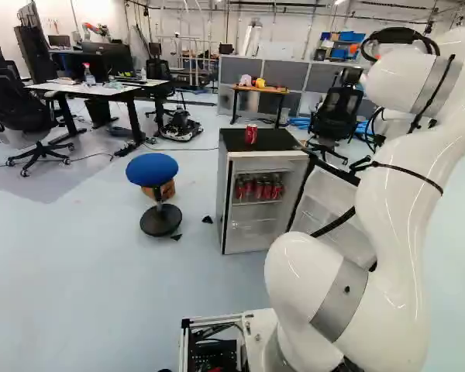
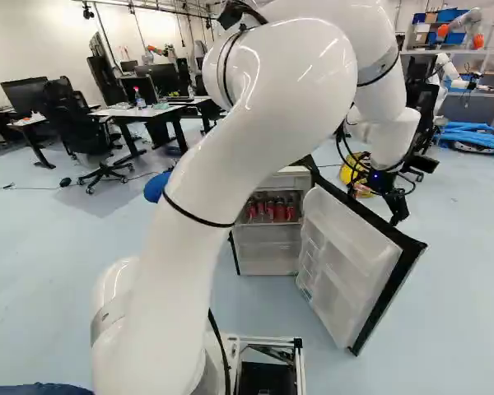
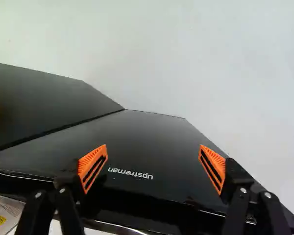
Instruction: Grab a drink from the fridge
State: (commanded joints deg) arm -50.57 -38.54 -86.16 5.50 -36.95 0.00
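Blk chair beside desk w/ btl, blue stool.

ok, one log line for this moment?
gripper open, outside open door | cans on shelf | one can atop fridge | none gripped

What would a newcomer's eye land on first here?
A large white arm sweeps across the right base view. Next comes the small fridge, its door wide open and red cans grouped inside. A lone red can stands on top, with a blue stool nearby in the left base view.
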